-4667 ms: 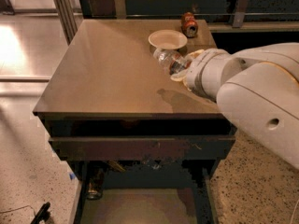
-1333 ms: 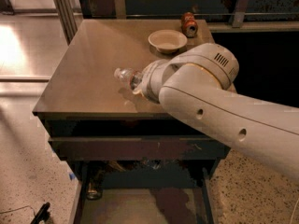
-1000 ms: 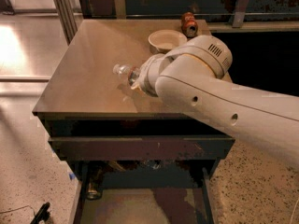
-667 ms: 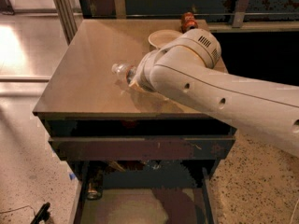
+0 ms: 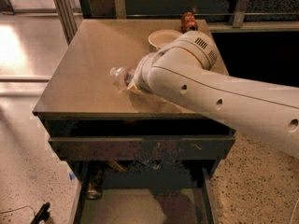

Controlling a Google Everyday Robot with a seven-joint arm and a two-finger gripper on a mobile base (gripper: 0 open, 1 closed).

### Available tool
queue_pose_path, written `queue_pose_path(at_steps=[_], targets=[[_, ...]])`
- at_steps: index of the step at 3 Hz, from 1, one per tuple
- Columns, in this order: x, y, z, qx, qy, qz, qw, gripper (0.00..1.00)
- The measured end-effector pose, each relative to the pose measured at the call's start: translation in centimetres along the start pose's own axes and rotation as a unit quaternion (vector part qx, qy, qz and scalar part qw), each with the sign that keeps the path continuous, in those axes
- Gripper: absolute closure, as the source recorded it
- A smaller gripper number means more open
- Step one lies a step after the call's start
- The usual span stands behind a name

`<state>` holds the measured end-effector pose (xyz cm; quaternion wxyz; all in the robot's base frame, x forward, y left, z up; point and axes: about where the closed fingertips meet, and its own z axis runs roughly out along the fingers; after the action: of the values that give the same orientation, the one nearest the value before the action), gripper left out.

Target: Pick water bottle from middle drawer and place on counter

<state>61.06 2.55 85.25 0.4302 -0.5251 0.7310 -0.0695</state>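
One white arm [image 5: 219, 94] comes in from the right edge and runs diagonally up-left across the frame, thick and smooth, with small dark holes along its side. It bends at a rounded joint with vent slits near the upper centre, then drops down-left to the middle of the counter [image 5: 88, 69]

Gripper [image 5: 133, 80] sits at the arm's tip, centre of the frame, low over the counter and right against the water bottle [image 5: 119, 73]. The arm's own bulk hides most of it, but it is closed, pinching the bottle

One water bottle, centre-left of the frame, over the counter's middle, lying sideways with its cap end pointing left. Only the cap end and a bit of the label show; the rest is behind the arm tip. Can't tell if it rests on the counter or is just above it

One bowl [image 5: 163, 37], pale, upper centre on the counter, partly covered by the arm joint. One red soda can [image 5: 188, 21] just behind it, at the counter's far edge

Two drawers below the counter: one closed with a scratched dark front [image 5: 140, 147], and one middle drawer [image 5: 140, 209] pulled open at the bottom of the frame, pale floor showing. One dark can [image 5: 95, 183] at its back-left
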Motion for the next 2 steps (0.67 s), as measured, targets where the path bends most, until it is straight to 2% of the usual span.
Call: queue_pose_path(at_steps=[1,2], targets=[[0.0,0.0,0.0,0.0,0.0,0.0,1.0,1.0],[0.0,0.0,0.0,0.0,0.0,0.0,1.0,0.82]])
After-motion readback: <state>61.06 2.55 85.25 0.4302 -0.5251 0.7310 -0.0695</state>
